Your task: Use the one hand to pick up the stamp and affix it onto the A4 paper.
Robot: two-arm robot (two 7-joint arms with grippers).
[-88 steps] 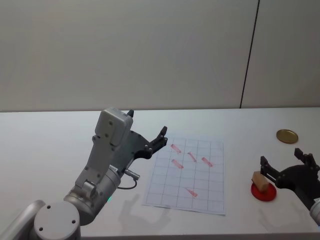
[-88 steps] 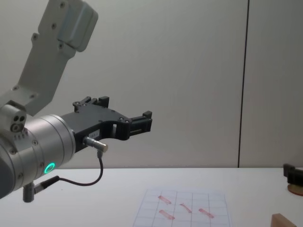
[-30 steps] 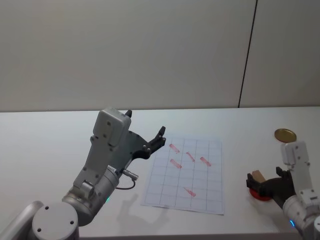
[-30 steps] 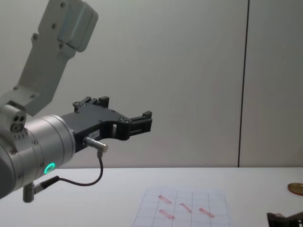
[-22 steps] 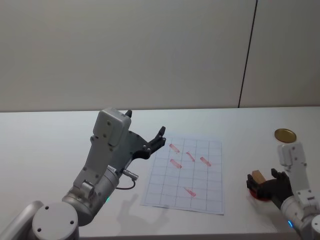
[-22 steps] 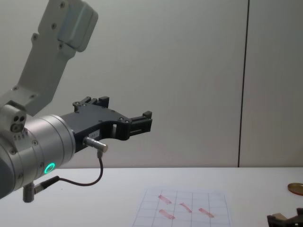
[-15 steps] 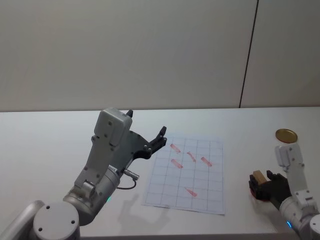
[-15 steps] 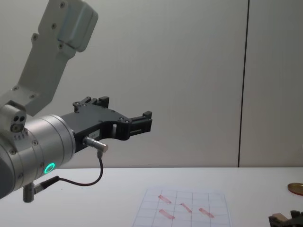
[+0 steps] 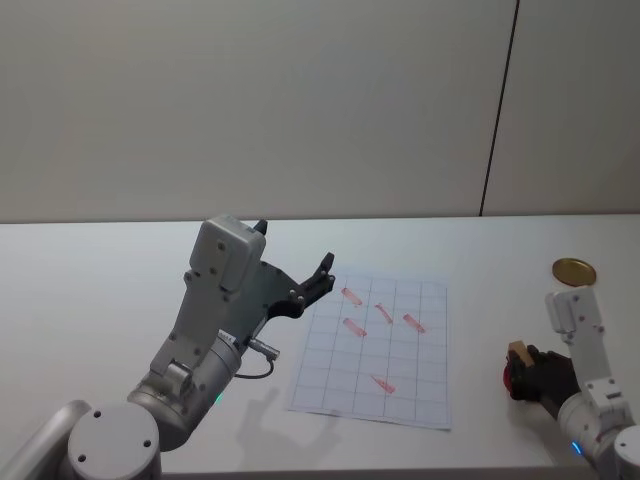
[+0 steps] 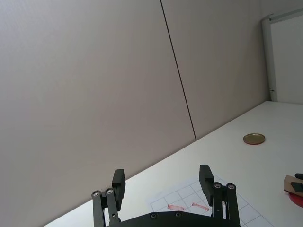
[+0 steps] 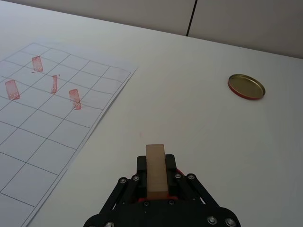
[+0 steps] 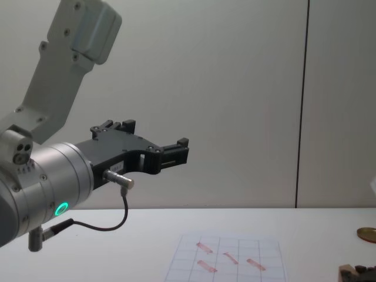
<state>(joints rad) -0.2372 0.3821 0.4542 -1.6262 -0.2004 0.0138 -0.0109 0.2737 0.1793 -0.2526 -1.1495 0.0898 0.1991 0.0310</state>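
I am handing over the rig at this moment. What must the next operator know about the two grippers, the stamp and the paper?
Right gripper: shut on the stamp, low at the red pad, to the right of the A4 paper. I cannot tell whether the stamp is lifted off the pad.
Left gripper: open, holding nothing, raised above the table beside the paper's left edge.
Paper: lies flat and bears five red marks.
Done: the stamp is grasped.
Left: carry it over the paper and press it down, probably on a free square.
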